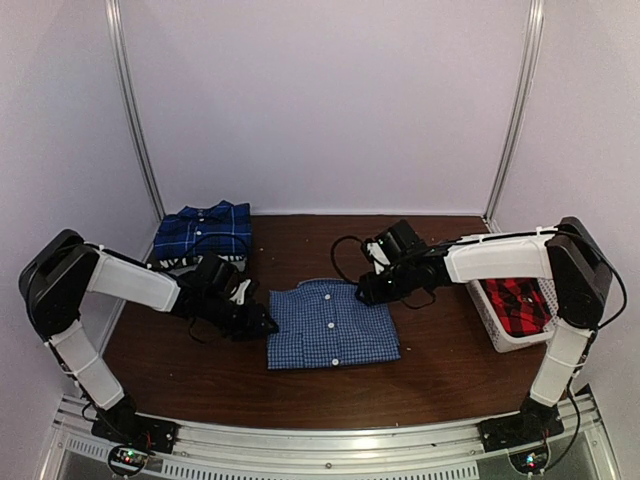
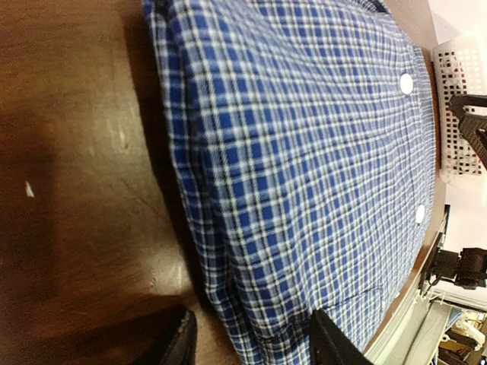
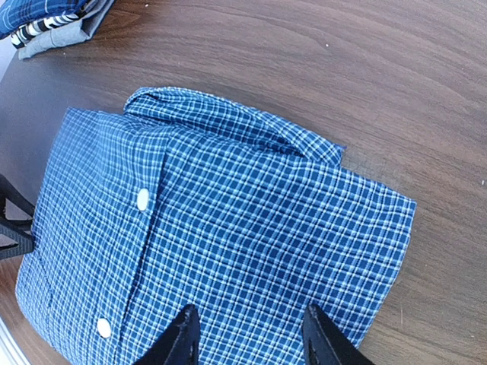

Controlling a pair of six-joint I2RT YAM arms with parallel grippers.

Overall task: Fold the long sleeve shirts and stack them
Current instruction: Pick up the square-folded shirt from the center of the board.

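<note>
Dead centre of the table sits the blue-and-white fine check shirt, folded into a tidy rectangle with the collar toward the back wall and the buttons facing up. My read is that the folding of this one is basically done and we're at the point between fold and stack.

Left claw is down low at the shirt's left edge. In its wrist view the fingers stand about half apart with the folded edge showing between them. The cloth lies flat there, not pinched, so I'd call it open and holding nothing. Right claw hovers at the upper right corner of the shirt, by the collar, also roughly half open. Its own view shows smooth cloth between the fingers, so no grip that I can see.

Upper left of the overhead frame, the darker blue plaid shirt is already folded, lying on some striped cloth. Far right, the red-and-black plaid shirt is bunched up in the white basket, so that one hasn't been touched yet as far as I can judge.

Next move, I reckon, is for both claws to pinch opposite edges through all the layers. Then they lift level so the fold doesn't spill open, carry it up-left and set it squarely on the dark plaid. Grab only the top layer and the whole thing unfolds.
</note>
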